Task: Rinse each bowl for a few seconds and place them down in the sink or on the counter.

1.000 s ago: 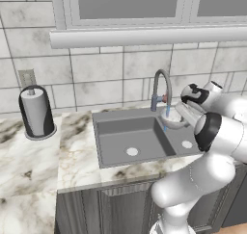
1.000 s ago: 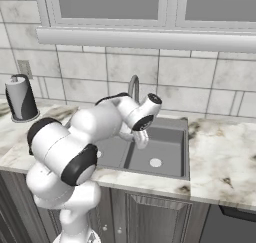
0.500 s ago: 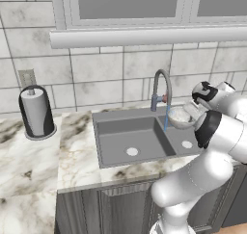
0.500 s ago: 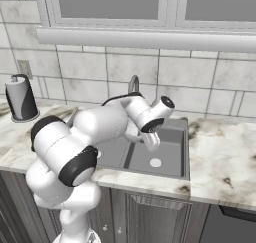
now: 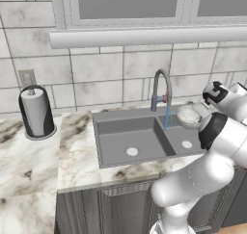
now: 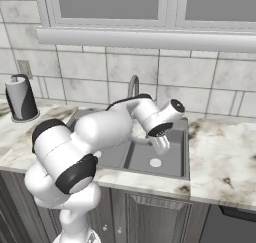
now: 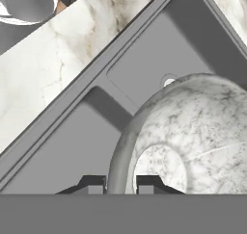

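Marble counter (image 5: 29,156) under a tiled wall and window, dark double sink (image 5: 112,119) set into it, towel roll (image 5: 36,111) standing well off to the left.

Just changed: bowl (image 5: 188,115) – the pale mottled one – carried sideways out from under the faucet (image 5: 161,86) over the last second. Now hangs beside the water (image 5: 167,117) rather than in it, above the right basin. Water running on, falling past the bowl near the divider between the basins.

Reads as the rinse of this bowl being done and the set-down beginning – a judgement, not something seen.

Gripper (image 7: 120,184) pinching the bowl's rim, one of the fingers (image 7: 94,184) on each side of the wall. From the hand view, bowl (image 7: 193,132) close against the camera, with the basin floor and a drain (image 7: 169,80) beyond it.

Containers:
- Left basin: only its drain (image 5: 131,151) to be seen.
- Right basin: a drain (image 5: 187,144) below the hanging bowl, the rest partly hidden by bowl and arm.
- Bowl: tilted, no water visible in it; cannot tell for sure.

Next calls for lowering gently into the basin or onto the counter to the right before spreading the fingers.
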Robot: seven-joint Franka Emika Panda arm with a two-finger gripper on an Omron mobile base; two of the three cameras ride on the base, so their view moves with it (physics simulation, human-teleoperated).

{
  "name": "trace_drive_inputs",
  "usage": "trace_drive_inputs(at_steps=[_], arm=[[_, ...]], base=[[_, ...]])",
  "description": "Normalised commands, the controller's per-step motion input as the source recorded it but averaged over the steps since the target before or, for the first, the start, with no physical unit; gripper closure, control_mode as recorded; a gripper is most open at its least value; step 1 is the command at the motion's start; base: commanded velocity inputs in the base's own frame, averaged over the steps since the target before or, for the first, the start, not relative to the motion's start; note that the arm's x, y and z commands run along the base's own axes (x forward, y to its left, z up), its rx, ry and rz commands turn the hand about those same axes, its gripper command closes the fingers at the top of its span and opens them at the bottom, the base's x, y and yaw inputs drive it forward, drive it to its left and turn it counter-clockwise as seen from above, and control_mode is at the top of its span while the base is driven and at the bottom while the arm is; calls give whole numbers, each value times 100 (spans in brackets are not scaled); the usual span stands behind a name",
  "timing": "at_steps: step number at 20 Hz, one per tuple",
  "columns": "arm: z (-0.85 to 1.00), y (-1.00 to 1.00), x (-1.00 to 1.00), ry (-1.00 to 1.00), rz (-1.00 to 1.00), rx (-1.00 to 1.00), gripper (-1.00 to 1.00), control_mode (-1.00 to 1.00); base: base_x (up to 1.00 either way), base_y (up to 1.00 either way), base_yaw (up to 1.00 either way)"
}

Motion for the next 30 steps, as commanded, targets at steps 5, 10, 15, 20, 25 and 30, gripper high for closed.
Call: trace_drive_inputs(at_steps=[5,10,15,20,25,30], arm=[[27,-26,-7,1,-5,-2,100,-100],[18,-27,-5,4,-7,-5,100,-100],[11,-30,-8,4,-7,-5,100,-100],[3,-33,-13,2,-7,-4,100,-100],[0,-36,-16,-1,-9,-1,100,-100],[0,-28,-9,-4,-11,-2,100,-100]], base=[[0,0,0],[0,0,0],[0,0,0],[0,0,0],[0,0,0],[0,0,0]])
